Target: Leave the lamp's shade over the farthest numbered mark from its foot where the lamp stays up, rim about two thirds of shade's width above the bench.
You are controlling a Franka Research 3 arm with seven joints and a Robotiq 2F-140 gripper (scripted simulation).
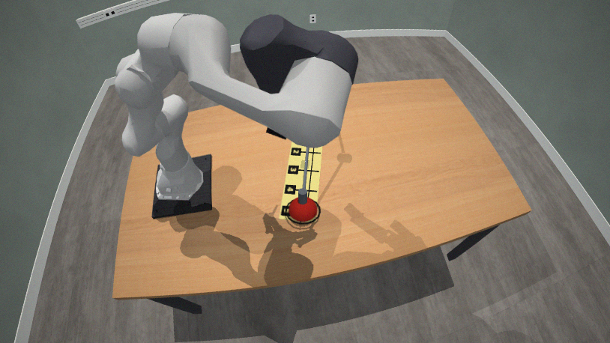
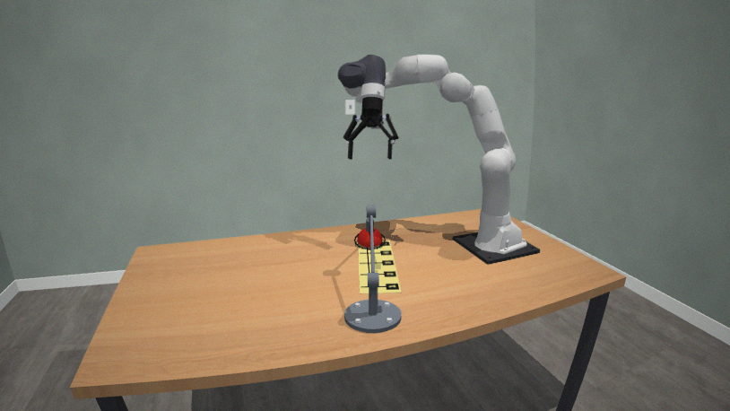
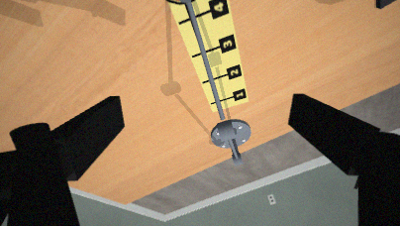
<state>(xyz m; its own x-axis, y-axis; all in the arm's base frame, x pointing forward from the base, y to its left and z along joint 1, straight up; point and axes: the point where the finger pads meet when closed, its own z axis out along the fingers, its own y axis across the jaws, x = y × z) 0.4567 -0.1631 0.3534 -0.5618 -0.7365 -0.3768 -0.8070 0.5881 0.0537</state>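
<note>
Overhead, the red domed lamp shade with its dark wire rim is seen above the far end of the yellow numbered strip, near the outermost mark. The label there is partly covered by the rim (probably a 5, given the sequence). Marks 2, 3 and 4 can be read, and one grey rod is seen running to one shade.

From the exterior view, one black two-fingered gripper is held high above the lamp, its two fingers spread wide with nothing between them. One round grey metal foot is set at the near side of the wooden table, fixed by what look like four pale bolts. Five black number labels are counted on the strip. The rim's height cannot be judged exactly.

In the wrist view, labels 1 to 4 are shown, the foot lies beyond label 1, and both fingers are parted. The shade itself is out of view beyond the top edge. A light, rigid shade on a loosely hinged arm is to be expected; its smooth dome could slip if pinched off-centre. It is best taken by the grey neck above the dome, and guided gently, since the worn joint may sag once released.
</note>
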